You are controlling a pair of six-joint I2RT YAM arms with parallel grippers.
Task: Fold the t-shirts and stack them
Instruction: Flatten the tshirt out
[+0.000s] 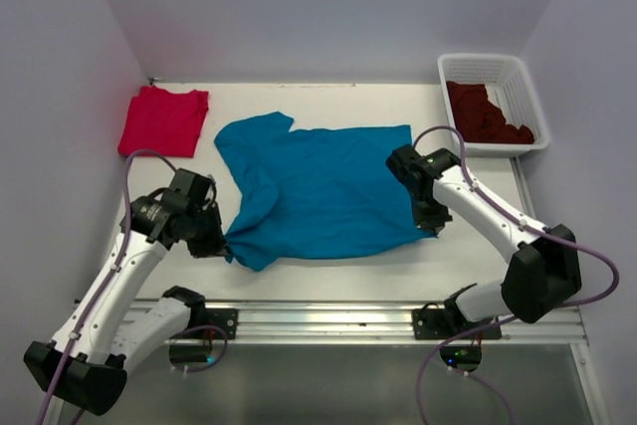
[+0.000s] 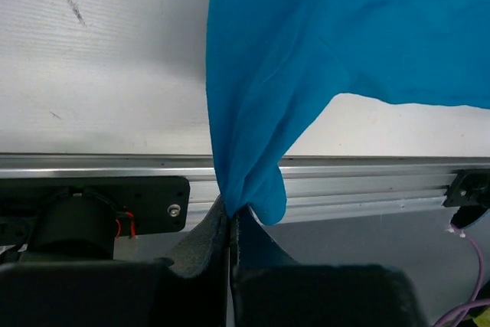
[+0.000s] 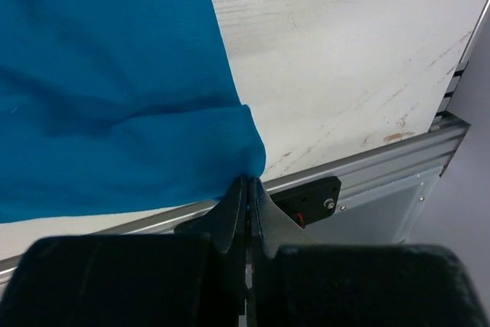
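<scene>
A teal blue t-shirt (image 1: 318,186) lies spread across the middle of the table. My left gripper (image 1: 221,242) is shut on its near left corner (image 2: 245,181), and the cloth rises bunched from the pinch. My right gripper (image 1: 434,226) is shut on the near right corner (image 3: 246,160). A bright red t-shirt (image 1: 164,119) lies folded at the back left. Dark maroon t-shirts (image 1: 486,112) fill the basket at the back right.
The white lattice basket (image 1: 523,97) stands at the back right corner. An aluminium rail (image 1: 328,318) runs along the table's near edge, with both arm bases bolted to it. Grey walls close in the left, back and right.
</scene>
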